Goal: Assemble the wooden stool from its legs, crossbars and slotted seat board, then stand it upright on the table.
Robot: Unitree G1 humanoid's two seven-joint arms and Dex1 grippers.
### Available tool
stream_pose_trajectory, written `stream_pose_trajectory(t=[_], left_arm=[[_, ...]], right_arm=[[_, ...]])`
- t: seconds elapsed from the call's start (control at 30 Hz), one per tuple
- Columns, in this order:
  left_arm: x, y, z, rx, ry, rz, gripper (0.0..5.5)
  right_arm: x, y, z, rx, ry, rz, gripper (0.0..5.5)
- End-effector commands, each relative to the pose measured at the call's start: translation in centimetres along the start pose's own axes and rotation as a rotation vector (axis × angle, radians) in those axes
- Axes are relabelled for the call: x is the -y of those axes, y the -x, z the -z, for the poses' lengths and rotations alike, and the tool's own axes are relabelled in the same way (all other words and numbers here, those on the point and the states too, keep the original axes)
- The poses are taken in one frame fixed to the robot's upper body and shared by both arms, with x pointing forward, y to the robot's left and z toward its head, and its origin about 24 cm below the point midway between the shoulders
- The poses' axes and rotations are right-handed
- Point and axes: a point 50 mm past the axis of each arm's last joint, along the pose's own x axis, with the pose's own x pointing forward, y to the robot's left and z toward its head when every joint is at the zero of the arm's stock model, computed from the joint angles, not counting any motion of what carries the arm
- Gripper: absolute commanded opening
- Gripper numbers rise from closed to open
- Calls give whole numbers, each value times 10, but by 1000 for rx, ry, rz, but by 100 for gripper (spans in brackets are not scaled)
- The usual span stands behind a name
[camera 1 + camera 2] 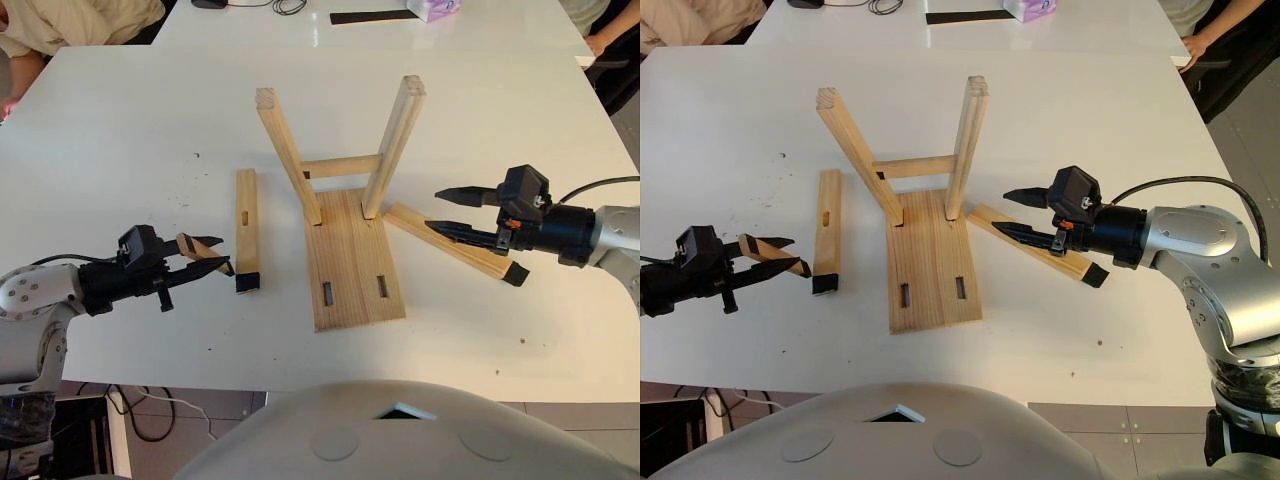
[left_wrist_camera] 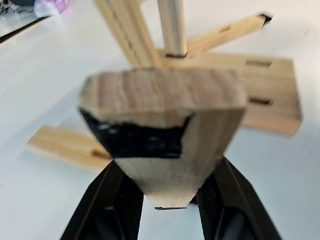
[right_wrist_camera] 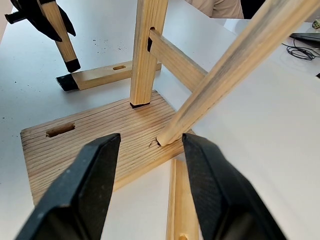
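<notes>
The slotted seat board (image 1: 355, 275) lies flat mid-table. Two legs (image 1: 288, 150) (image 1: 394, 143) stand in its far slots, leaning, and a crossbar (image 1: 341, 166) joins them. The two near slots (image 1: 328, 291) are empty. A loose leg (image 1: 246, 230) with a black tip lies left of the board. Another loose leg (image 1: 458, 244) lies to the right. My left gripper (image 1: 222, 255) hovers left of that first loose leg, shut on a short black-tipped wooden piece (image 2: 162, 130). My right gripper (image 1: 437, 210) stands open well above the right loose leg, pointing at the standing legs (image 3: 150, 55).
A second white table behind carries a black strip (image 1: 374, 17), a tissue pack (image 1: 436, 8) and cables. People sit at the far left and far right corners. The table's front edge runs close to both arms.
</notes>
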Motion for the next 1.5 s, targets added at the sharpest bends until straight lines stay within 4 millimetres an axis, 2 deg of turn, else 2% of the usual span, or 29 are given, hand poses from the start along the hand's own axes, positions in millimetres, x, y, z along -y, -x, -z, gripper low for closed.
stream_pose_trajectory(t=[0.03, 0.1, 0.23, 0.3, 0.47, 0.6, 0.73, 0.83, 0.97, 1.23, 1.5], left_arm=[[6, -4, -12, 35, 38, 34, 130], [3, -3, -15, 38, 31, 23, 130], [-22, 2, -22, 42, -99, -52, 130], [-38, -3, -28, 53, -144, -85, 130], [-60, -21, -38, 128, -304, -108, 130], [-68, -30, -27, 104, -380, -49, 130], [-78, -25, -16, 16, -392, 22, 130], [-83, -22, -10, -21, -373, 69, 130], [-86, -28, -9, 3, -361, 94, 130], [-84, -32, -7, 30, -335, 112, 130], [-82, -38, 5, 8, -309, 132, 130]], right_arm=[[1, 0, -1, -15, 19, -9, 229], [2, 0, -1, -19, 20, -10, 229], [3, -1, -1, -18, 21, -8, 229], [3, -2, -1, -14, 23, -9, 229], [3, -9, -3, 1, 27, -17, 229], [3, -13, -2, 2, 31, -22, 229], [2, -15, -1, 4, 30, -25, 229], [1, -16, 0, 0, 33, -26, 229], [0, -18, 2, -3, 37, -25, 229], [-3, -19, 5, -17, 41, -33, 229], [-5, -21, 6, -20, 38, -33, 229]])
